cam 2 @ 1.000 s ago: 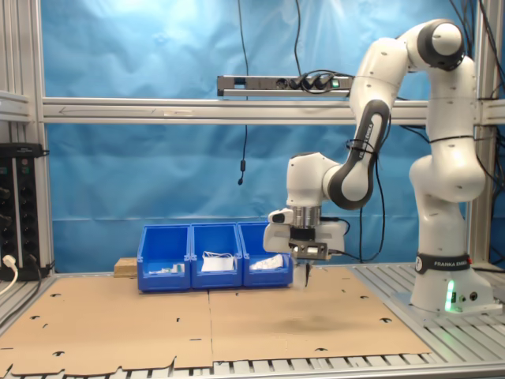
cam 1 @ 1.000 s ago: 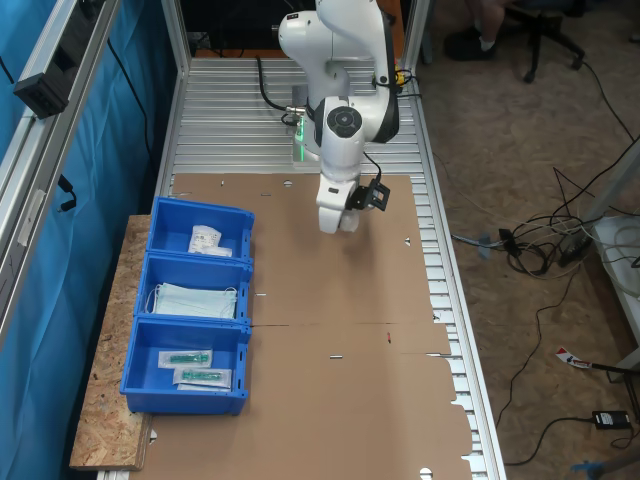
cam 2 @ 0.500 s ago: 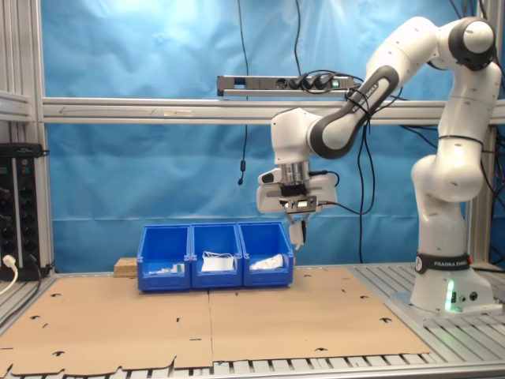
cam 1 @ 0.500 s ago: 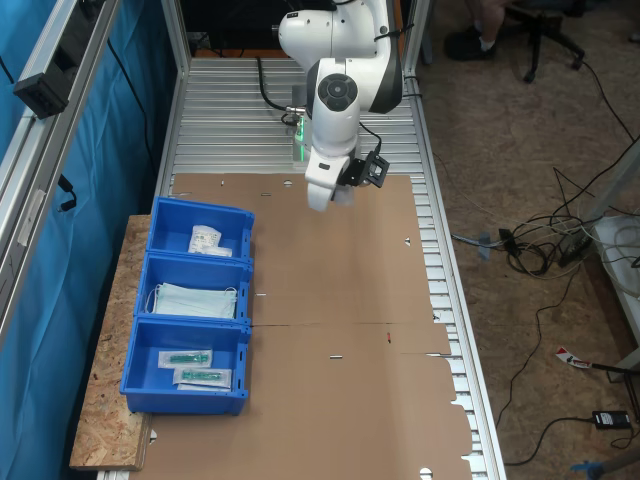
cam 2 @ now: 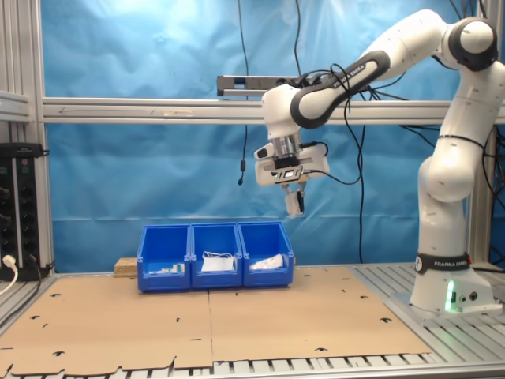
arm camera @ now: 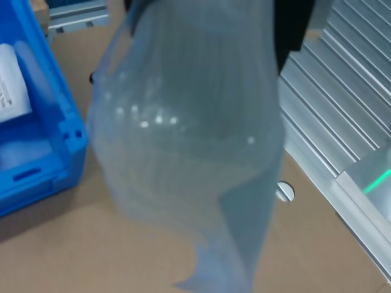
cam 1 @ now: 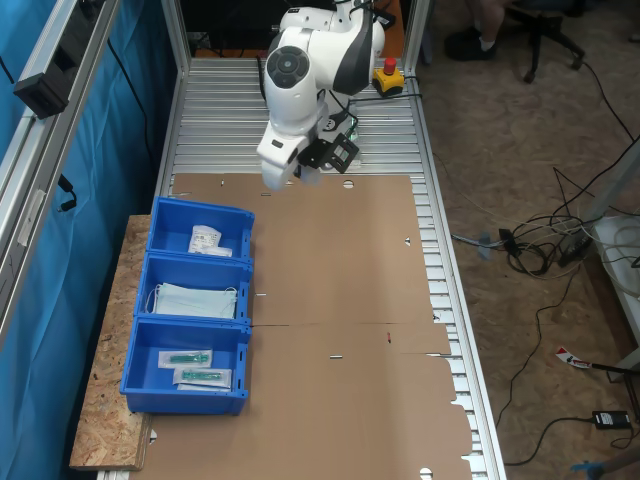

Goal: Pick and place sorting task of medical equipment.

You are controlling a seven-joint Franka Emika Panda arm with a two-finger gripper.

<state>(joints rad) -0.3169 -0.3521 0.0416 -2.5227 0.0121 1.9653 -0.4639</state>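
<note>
My gripper (cam 2: 293, 188) hangs high above the cardboard, shut on the medical equipment (arm camera: 189, 140), a translucent whitish crinkled soft packet that dangles from the fingertips and hides them in the wrist view. In the second exterior view the packet (cam 2: 293, 204) shows as a small pale strip under the hand. In the first exterior view the gripper (cam 1: 301, 170) is over the far end of the cardboard, short of the far blue bin (cam 1: 165, 222), near the first exterior view's middle. That bin holds another white packet (cam 1: 205, 240).
Three blue bins stand in a row; the middle bin (cam 1: 243, 287) holds pale blue face masks (cam 1: 195, 300), the near bin (cam 1: 234, 368) flat clear packs with green parts (cam 1: 190, 358). Brown cardboard (cam 1: 340, 330) covers the ribbed metal table (cam 1: 220, 110). A red button box (cam 1: 387, 76) sits by the arm's base.
The arm has risen well above the cardboard and swung toward the bins, to the first exterior view's left, carrying the packet along.
</note>
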